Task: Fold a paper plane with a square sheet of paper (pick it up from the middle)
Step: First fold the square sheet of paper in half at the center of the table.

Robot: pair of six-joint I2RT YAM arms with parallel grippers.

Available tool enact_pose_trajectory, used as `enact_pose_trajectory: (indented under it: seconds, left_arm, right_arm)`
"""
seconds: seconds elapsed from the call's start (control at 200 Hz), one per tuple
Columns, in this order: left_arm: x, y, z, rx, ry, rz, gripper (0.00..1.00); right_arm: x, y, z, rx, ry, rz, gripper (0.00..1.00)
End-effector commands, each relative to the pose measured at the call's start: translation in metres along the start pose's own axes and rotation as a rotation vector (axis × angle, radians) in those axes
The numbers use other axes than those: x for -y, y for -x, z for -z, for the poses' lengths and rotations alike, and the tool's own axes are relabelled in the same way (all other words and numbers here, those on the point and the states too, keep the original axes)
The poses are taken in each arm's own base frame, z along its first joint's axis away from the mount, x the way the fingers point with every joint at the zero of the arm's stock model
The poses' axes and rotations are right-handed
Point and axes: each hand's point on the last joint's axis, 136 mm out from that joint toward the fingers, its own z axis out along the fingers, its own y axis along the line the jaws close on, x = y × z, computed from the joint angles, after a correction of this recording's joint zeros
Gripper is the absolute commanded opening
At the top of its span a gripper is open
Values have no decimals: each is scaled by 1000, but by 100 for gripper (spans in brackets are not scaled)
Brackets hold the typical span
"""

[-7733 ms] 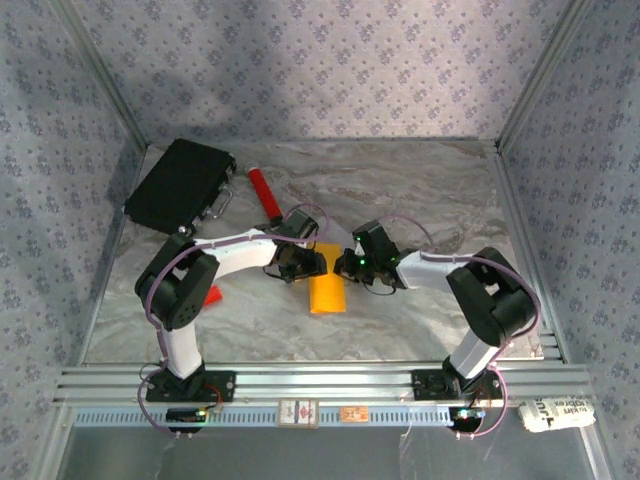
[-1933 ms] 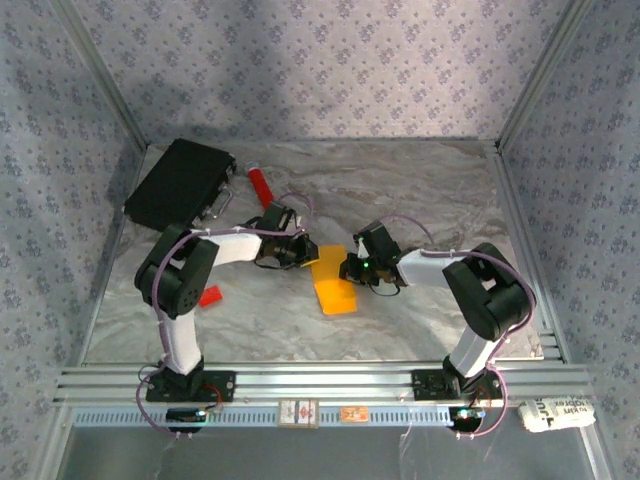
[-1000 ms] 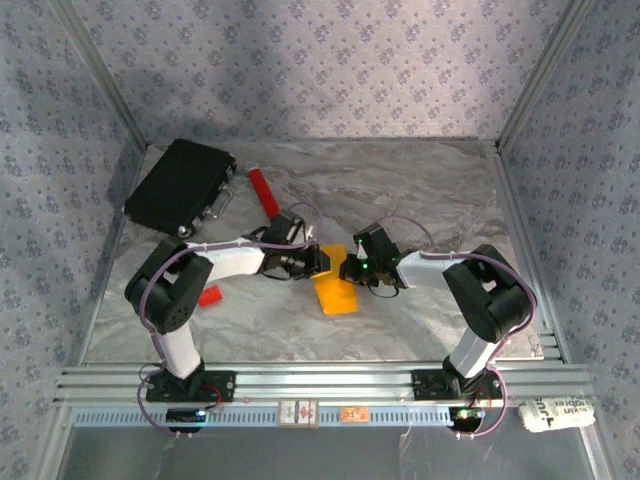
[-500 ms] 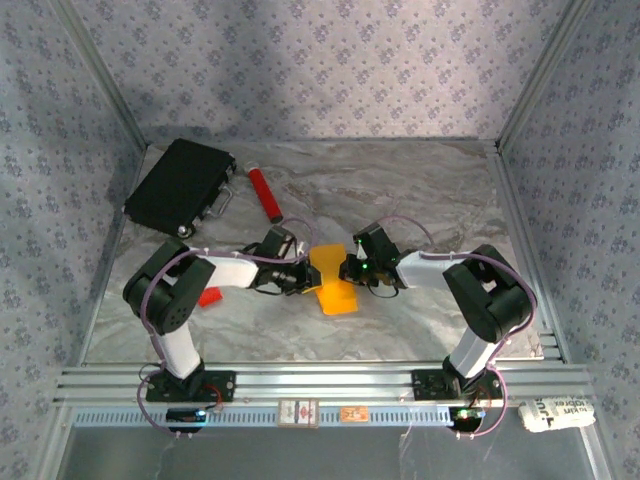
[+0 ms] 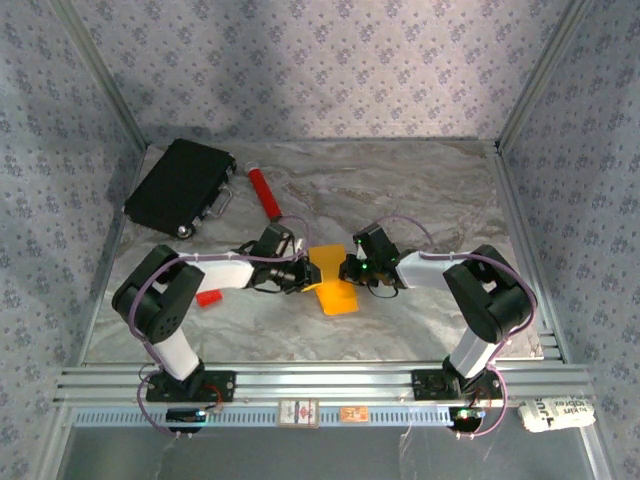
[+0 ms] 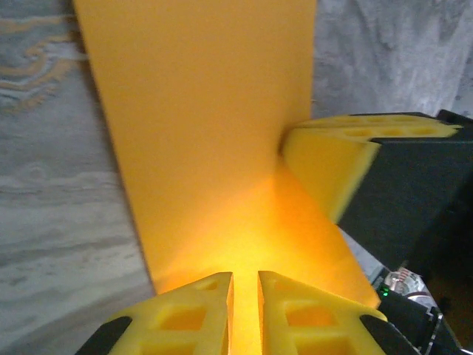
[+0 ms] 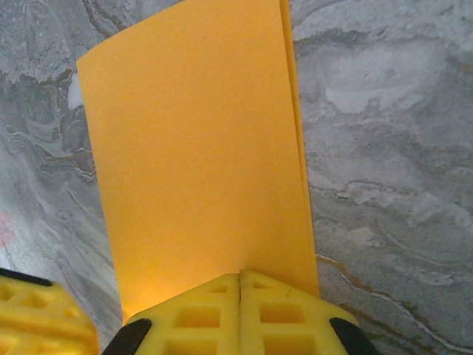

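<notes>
The square sheet of paper (image 5: 335,285) is orange-yellow, folded into a narrow strip, and lies mid-table between both grippers. My right gripper (image 5: 350,270) is shut on its right edge; in the right wrist view the paper (image 7: 192,148) runs out from the closed gripper (image 7: 240,285). My left gripper (image 5: 299,276) is at the strip's left edge. In the left wrist view its tips (image 6: 245,285) stand a narrow slit apart over the paper (image 6: 207,133). The right gripper's finger (image 6: 325,170) presses the sheet opposite.
A black case (image 5: 180,185) lies at the far left. A red cylinder (image 5: 266,193) lies beside it. A small red block (image 5: 208,298) sits by the left arm's elbow. Metal frame posts and patterned walls close in the marble table (image 5: 430,190).
Within the last second my left gripper closed most of the way over the paper. The strip's far end, in view before, still shows. The right gripper has stayed put.
</notes>
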Motion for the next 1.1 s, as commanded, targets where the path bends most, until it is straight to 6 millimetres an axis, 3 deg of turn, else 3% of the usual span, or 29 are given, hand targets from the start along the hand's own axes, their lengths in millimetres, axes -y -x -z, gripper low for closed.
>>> enact_pose_trajectory:
  seconds: [0.0, 0.23, 0.45, 0.575, 0.71, 0.934, 1.094]
  left_arm:
    - [24, -3, 4, -11, -73, -4, 17]
    - [16, -14, -10, -50, -80, 26, 17]
    - [-42, -33, -26, -81, 53, 74, 16]
    - [-56, -41, -25, -86, 83, 88, 15]
    - [-44, -34, -18, -62, 80, 68, 15]
    - [-4, -19, -3, -11, 14, 41, 0]
    - [13, -19, 2, 0, -24, 46, 0]
  right_arm:
    - [50, -40, -3, -122, -191, -51, 0]
    - [51, -40, -5, -124, -190, -55, 0]
    - [53, -42, -6, -129, -194, -57, 0]
    - [54, -42, -5, -131, -198, -59, 0]
    - [54, -41, -5, -127, -198, -58, 0]
    - [53, -40, -3, -123, -200, -54, 0]
    - [54, -40, -2, -123, -203, -55, 0]
